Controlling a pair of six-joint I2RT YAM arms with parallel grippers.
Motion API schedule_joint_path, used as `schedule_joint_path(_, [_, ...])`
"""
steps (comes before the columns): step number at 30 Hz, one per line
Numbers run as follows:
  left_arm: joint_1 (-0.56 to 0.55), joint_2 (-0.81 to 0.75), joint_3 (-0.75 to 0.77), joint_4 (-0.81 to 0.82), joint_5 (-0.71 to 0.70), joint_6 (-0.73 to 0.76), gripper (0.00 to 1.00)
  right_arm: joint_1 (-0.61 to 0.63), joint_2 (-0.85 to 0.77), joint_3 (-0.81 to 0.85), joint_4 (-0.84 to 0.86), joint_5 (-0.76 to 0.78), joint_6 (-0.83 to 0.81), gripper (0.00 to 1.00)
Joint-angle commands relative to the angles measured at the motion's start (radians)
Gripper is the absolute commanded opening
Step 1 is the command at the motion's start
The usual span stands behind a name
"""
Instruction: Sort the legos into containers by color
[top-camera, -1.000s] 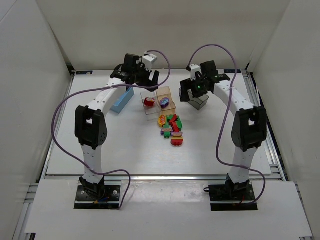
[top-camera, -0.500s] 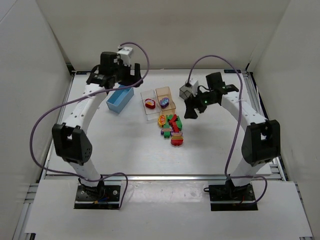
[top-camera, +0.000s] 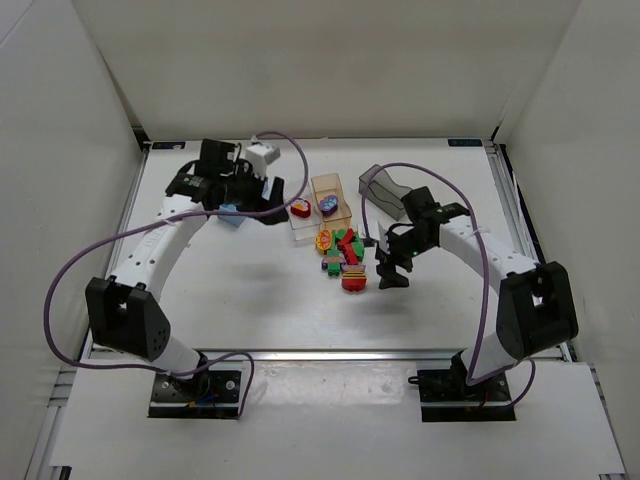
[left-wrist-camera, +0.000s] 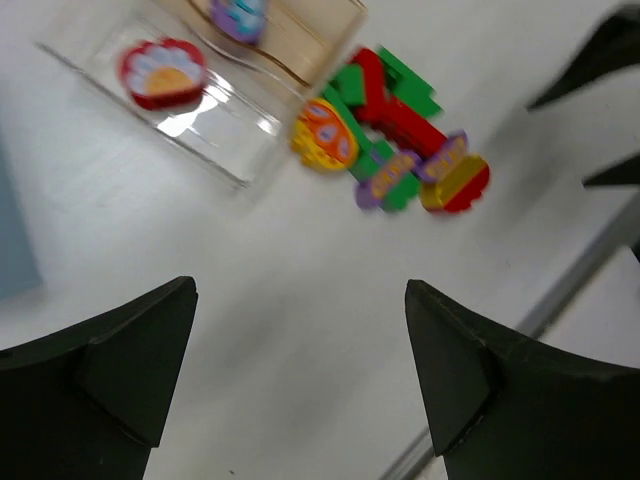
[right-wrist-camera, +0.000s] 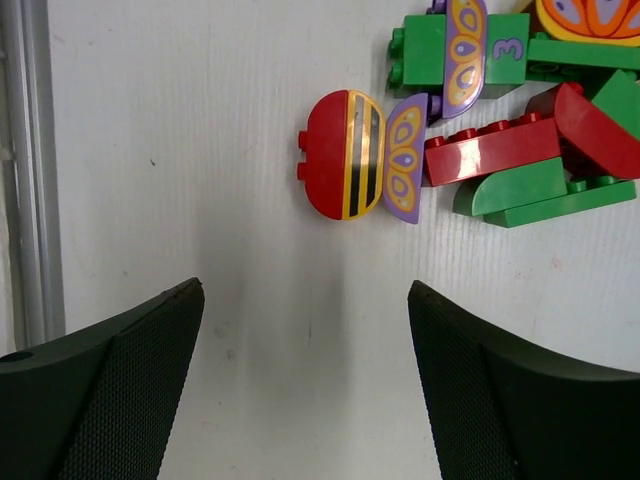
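The legos lie in a loose pile (top-camera: 343, 258) at mid-table: red, green, purple and yellow bricks. A round red brick with yellow and black stripes (right-wrist-camera: 345, 155) is nearest my right gripper (right-wrist-camera: 305, 290), which hangs open over bare table just right of the pile (top-camera: 390, 272). My left gripper (top-camera: 268, 200) is open and empty (left-wrist-camera: 300, 290), left of the clear bin (top-camera: 300, 222). That bin holds a red brick (left-wrist-camera: 162, 72). The peach bin (top-camera: 338, 208) holds a purple brick (top-camera: 328, 205). The grey bin (top-camera: 385, 190) stands far right. The blue bin (top-camera: 230, 215) is mostly hidden under my left arm.
White walls close in the table on three sides. A metal rail (right-wrist-camera: 25, 170) runs along the near table edge. Purple cables (top-camera: 120, 240) loop from both arms.
My right arm has swung from the grey bin toward the near side, down beside the pile. My left arm went out left, then moved toward the near side beside the clear bin.
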Motion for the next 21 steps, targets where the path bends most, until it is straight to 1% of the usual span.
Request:
schedule_joint_path(1, [-0.075, -0.051, -0.039, -0.081, 0.132, 0.09, 0.95, -0.013, 0.012, 0.057, -0.051, -0.017, -0.065, 0.86])
schedule_joint_path(4, [-0.172, -0.051, -0.091, -0.086, 0.089, 0.139, 0.92, -0.044, 0.022, 0.062, -0.01, -0.037, 0.037, 0.87])
schedule_joint_path(5, [-0.193, -0.05, -0.104, -0.085, 0.073, 0.161, 0.91, -0.05, 0.017, 0.055, 0.01, -0.031, 0.101, 0.87])
schedule_joint_path(6, [-0.245, -0.045, -0.125, -0.078, 0.025, 0.176, 0.89, -0.056, 0.005, 0.045, 0.039, -0.031, 0.124, 0.87])
schedule_joint_path(8, [-0.278, -0.033, -0.151, -0.036, -0.009, 0.196, 0.84, -0.061, -0.02, 0.019, 0.055, -0.019, 0.17, 0.87])
schedule_joint_path(9, [-0.301, -0.028, -0.18, -0.013, -0.051, 0.198, 0.76, -0.062, -0.024, 0.013, 0.058, -0.01, 0.184, 0.87])
schedule_joint_path(11, [-0.309, -0.004, -0.208, 0.026, -0.068, 0.216, 0.68, -0.078, -0.043, 0.001, 0.064, 0.009, 0.209, 0.87])
schedule_joint_path(12, [-0.313, 0.005, -0.235, 0.075, -0.077, 0.228, 0.64, -0.084, -0.047, -0.001, 0.067, 0.01, 0.239, 0.87])
schedule_joint_path(15, [-0.316, 0.041, -0.277, 0.161, -0.137, 0.259, 0.62, -0.121, -0.061, 0.001, 0.067, 0.01, 0.287, 0.87])
schedule_joint_path(16, [-0.315, 0.051, -0.282, 0.21, -0.147, 0.271, 0.62, -0.136, -0.061, 0.001, 0.065, 0.01, 0.296, 0.87])
schedule_joint_path(17, [-0.315, 0.064, -0.274, 0.225, -0.158, 0.276, 0.64, -0.141, -0.075, -0.001, 0.065, 0.012, 0.304, 0.88])
schedule_joint_path(18, [-0.313, 0.111, -0.253, 0.23, -0.166, 0.268, 0.65, -0.145, -0.083, -0.005, 0.067, 0.014, 0.31, 0.88])
schedule_joint_path(19, [-0.313, 0.14, -0.187, 0.204, -0.175, 0.25, 0.68, -0.148, -0.086, -0.007, 0.07, 0.014, 0.321, 0.88])
schedule_joint_path(21, [-0.313, 0.188, -0.132, 0.186, -0.207, 0.178, 0.74, -0.147, -0.1, -0.011, 0.081, 0.023, 0.327, 0.88])
